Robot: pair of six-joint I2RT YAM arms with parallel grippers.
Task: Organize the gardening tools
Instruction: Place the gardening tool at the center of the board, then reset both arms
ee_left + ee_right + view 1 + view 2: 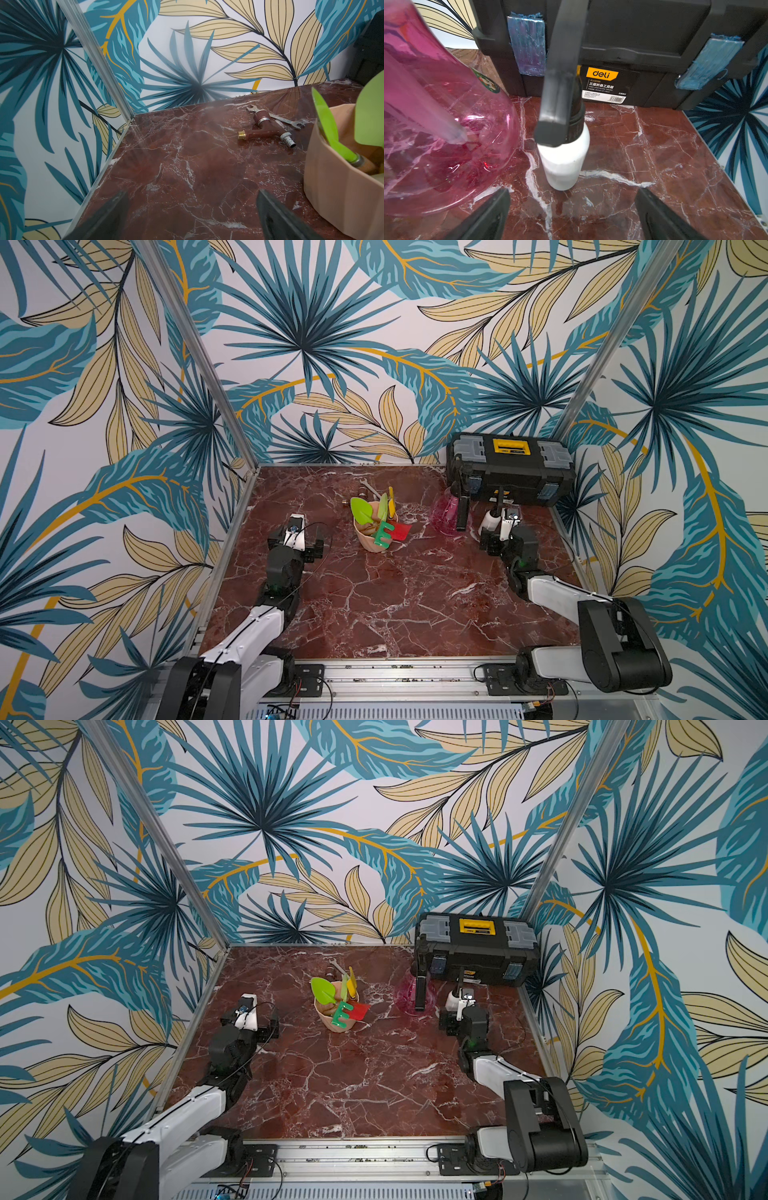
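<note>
While both jaws stand spread, empty, a white bottle [563, 164] sits ahead of your right pair. Nudged, it probably topples.

Beneath me the counter [395, 593] is red-brown marble veined white. The walls [332, 344] carry teal, beige and orange leaves on white. At twelve o'clock a peach pot [372, 541] shows lime-green trowels [360, 510], a yellow scoop [391, 499], a red shovel [402, 531] and a deeper green rake [383, 533]. At two o'clock are a black toolbox [511, 477] with a yellow handle, a clear pink jug [436, 124] and a white bottle [563, 164] with a black trigger. My left end effector [191, 199] and right end effector [573, 191] are black.
</note>
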